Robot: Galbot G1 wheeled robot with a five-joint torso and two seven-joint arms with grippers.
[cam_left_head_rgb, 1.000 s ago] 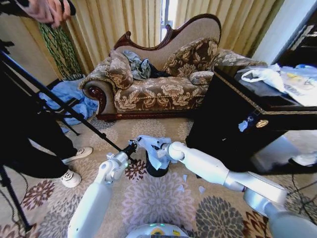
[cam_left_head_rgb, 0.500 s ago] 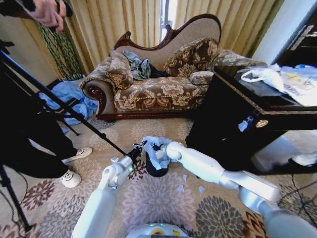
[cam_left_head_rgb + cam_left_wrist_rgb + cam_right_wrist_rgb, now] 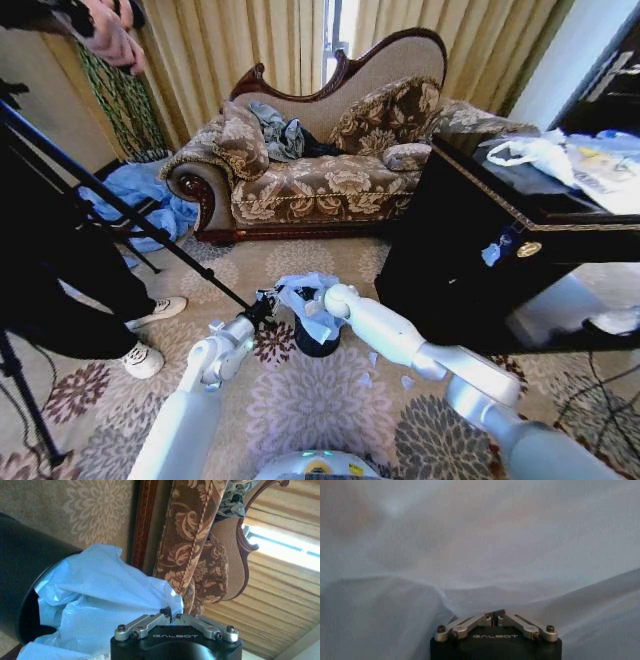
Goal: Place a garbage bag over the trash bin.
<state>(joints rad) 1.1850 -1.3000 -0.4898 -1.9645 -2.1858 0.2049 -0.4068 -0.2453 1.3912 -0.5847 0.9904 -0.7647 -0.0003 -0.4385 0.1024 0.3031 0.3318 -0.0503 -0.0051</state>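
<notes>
Here, in the head view, the trash bin (image 3: 316, 338) stands on the patterned carpet (image 3: 320, 400) at lower centre, with the garbage bag (image 3: 300, 295) bunched over its top. The left gripper (image 3: 265, 306) and right gripper (image 3: 308, 303) both meet the bag there, in front of the sofa (image 3: 320, 180). In the left wrist view, the left gripper (image 3: 171, 615) has its fingers pinched together on the bag (image 3: 100, 603), draped at the bin's (image 3: 20, 562) mouth. In the right wrist view, the right gripper (image 3: 493, 615) is clamped on the bag (image 3: 480, 547).
</notes>
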